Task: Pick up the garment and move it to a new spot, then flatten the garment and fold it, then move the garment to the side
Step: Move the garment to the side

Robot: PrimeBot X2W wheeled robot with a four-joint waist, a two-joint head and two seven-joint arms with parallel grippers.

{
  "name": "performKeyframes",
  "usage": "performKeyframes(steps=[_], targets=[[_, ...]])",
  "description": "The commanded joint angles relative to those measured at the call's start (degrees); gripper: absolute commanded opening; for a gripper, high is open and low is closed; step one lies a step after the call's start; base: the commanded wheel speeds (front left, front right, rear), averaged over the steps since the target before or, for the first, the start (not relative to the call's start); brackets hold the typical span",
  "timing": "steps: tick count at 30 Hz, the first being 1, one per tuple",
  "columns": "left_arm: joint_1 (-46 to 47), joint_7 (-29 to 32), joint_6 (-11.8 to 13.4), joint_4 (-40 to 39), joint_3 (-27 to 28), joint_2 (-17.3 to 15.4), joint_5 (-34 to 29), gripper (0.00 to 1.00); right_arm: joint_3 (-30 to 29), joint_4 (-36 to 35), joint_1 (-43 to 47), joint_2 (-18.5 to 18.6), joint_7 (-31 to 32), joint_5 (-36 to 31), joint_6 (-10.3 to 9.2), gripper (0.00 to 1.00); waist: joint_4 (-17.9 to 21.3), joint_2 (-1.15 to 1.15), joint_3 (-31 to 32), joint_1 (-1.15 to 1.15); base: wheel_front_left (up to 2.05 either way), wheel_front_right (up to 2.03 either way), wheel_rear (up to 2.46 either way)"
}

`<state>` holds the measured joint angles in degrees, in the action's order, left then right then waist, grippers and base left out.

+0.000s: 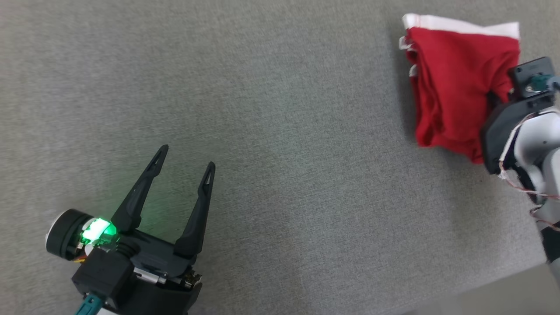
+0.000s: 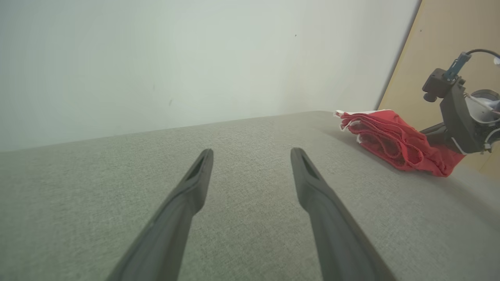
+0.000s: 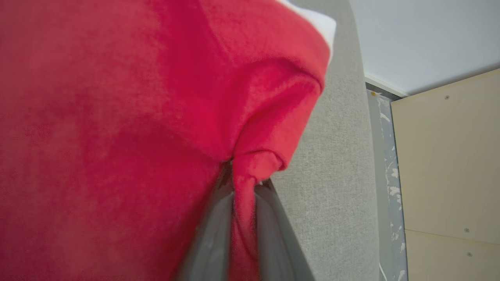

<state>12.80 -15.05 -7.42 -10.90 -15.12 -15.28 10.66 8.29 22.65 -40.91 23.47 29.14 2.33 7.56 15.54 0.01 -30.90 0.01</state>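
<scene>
Between the closed jaws of my right pincer [image 3: 244, 183]: a clamped fold of red garment [image 3: 117, 136]; left pincer [image 1: 187, 157] fully open, empty.

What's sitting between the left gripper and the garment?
Nothing visible. Only bare grey surface lies between the open left gripper and the red garment, which the right gripper pinches by a fold.

Bright, even light; the near garment [image 3: 117, 136] looks slightly blurred.
</scene>
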Motion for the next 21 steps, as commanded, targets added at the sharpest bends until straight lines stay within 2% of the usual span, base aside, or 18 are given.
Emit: performKeyframes(steps=[1,12,21], targets=[[0.7,-0.2,-0.1,-0.6,-0.3,-0.5,0.5,1.0,-0.5,0.2,-0.9,0.9,-0.9,-0.7,-0.16,0.0,2.7,-0.01,-3.3,-0.01,0.0,0.0,0.0],[0.0,-0.2,-0.1,-3.6,-1.8,-3.2,0.4,1.0,-2.0,2.0,-2.5,8.0,-13.1,-5.3,-0.16,0.0,3.0,-0.01,-5.2,-0.01,0.0,0.0,0.0],[-1.5,-0.2,0.0,-4.2,-1.1,-4.9,0.1,1.0,-6.6,2.2,-2.0,8.6,-19.8,-8.9,-0.16,0.0,3.3,-0.01,-6.4,-0.01,0.0,0.0,0.0]])
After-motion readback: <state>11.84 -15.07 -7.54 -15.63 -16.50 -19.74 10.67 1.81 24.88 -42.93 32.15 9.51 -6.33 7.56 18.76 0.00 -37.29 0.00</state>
